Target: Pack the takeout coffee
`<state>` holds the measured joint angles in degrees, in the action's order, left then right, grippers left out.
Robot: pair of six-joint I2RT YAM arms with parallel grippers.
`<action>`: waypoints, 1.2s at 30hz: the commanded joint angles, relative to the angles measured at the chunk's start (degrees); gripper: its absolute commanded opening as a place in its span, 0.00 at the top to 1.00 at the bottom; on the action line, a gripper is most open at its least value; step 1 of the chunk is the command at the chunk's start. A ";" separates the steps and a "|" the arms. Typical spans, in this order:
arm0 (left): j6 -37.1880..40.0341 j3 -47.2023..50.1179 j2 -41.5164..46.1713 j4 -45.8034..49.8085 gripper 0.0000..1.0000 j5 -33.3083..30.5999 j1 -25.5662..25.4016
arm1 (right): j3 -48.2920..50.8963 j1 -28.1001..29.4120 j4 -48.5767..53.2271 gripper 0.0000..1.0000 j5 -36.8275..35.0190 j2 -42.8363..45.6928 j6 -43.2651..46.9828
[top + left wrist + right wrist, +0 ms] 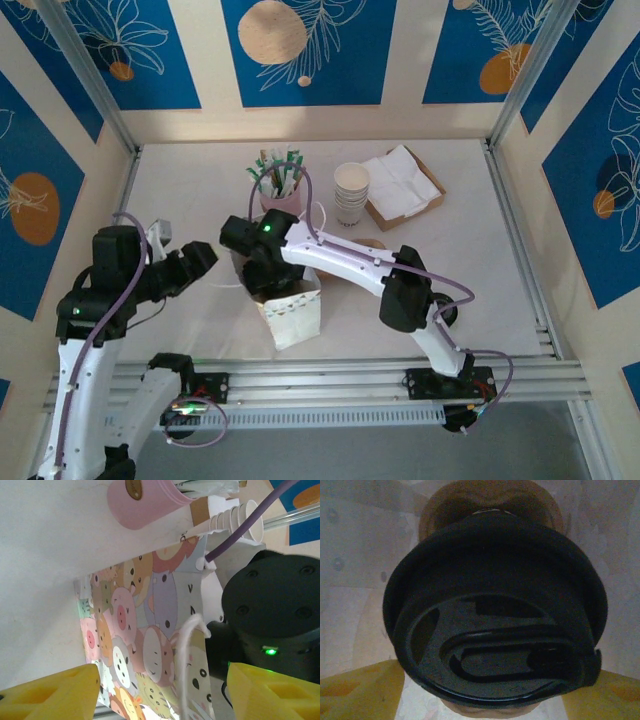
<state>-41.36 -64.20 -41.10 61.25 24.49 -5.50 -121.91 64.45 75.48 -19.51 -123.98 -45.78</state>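
The black lid (495, 635) of the coffee cup (490, 505) sits between the yellow fingers (360, 690) of the right gripper (495, 700), which is releasing the cup, apparently inside the paper bag (295, 315). The left gripper (162, 695) hangs released just left of the bag. Farther stand a pink holder (280, 198) and stacked cups (351, 192).

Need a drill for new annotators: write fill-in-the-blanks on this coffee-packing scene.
1. The coffee cup lid is ____ in colour.
2. The right gripper is at the mouth of the paper ____.
3. The stirrers stand in a ____ holder.
Missing words: black; bag; pink.
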 commanded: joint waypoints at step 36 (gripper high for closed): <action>-1.92 -0.81 0.26 -1.99 0.35 2.91 -0.30 | -16.38 2.40 -2.27 0.16 -6.55 18.17 2.02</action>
<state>-42.33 -63.37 -40.36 61.36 25.93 -5.52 -140.20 66.52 78.08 -24.53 -110.04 -45.21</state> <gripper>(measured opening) 0.640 0.839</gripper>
